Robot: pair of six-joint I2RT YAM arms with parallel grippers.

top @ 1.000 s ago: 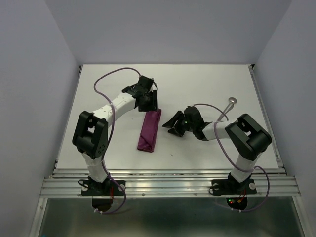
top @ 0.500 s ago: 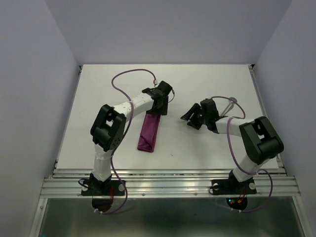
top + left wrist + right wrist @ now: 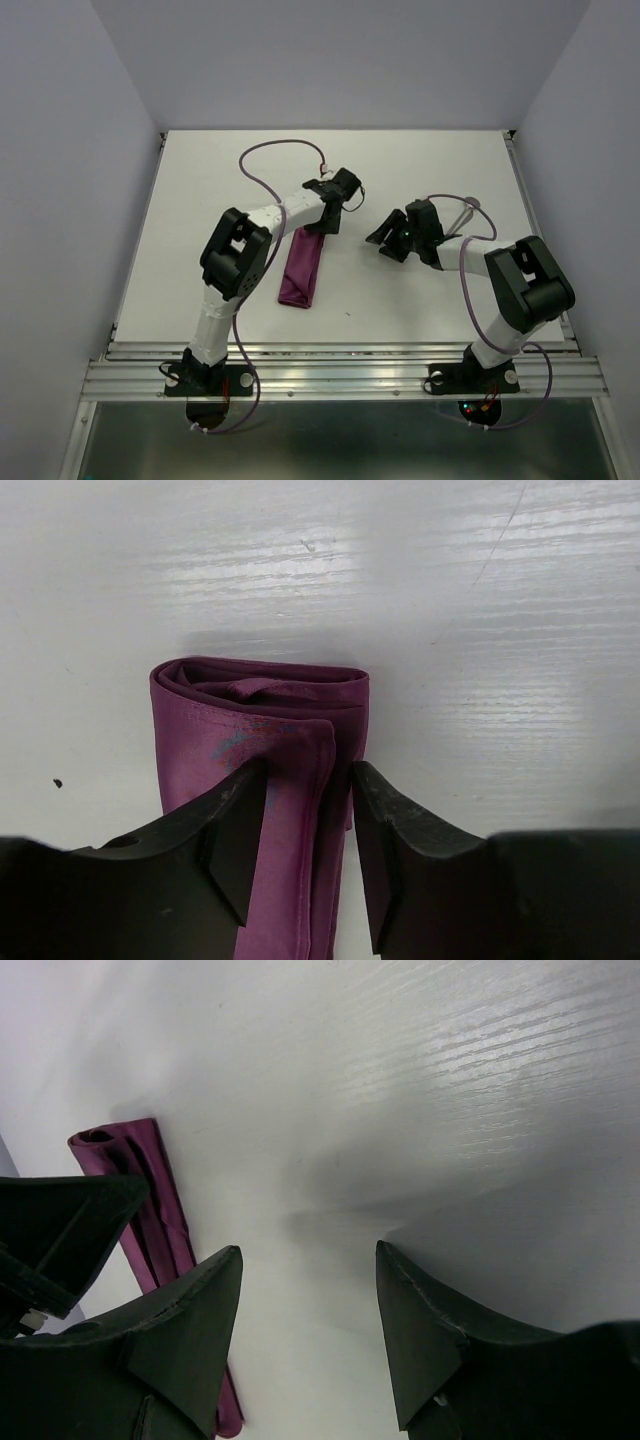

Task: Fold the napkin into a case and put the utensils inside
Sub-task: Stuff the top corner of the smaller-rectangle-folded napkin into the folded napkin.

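Overhead, wrist close-ups, case in all

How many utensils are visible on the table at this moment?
1. A spoon lies at the far right of the table, just behind the right arm and partly hidden by it. Another utensil may be hidden; none shows in the wrist views.

case: plum-purple cloth folded into a narrow flat strip | pose: lying lengthwise near-to-far, left of centre | far end: layered rounded folds | spoon: silver bowl barely visible, far right, well apart
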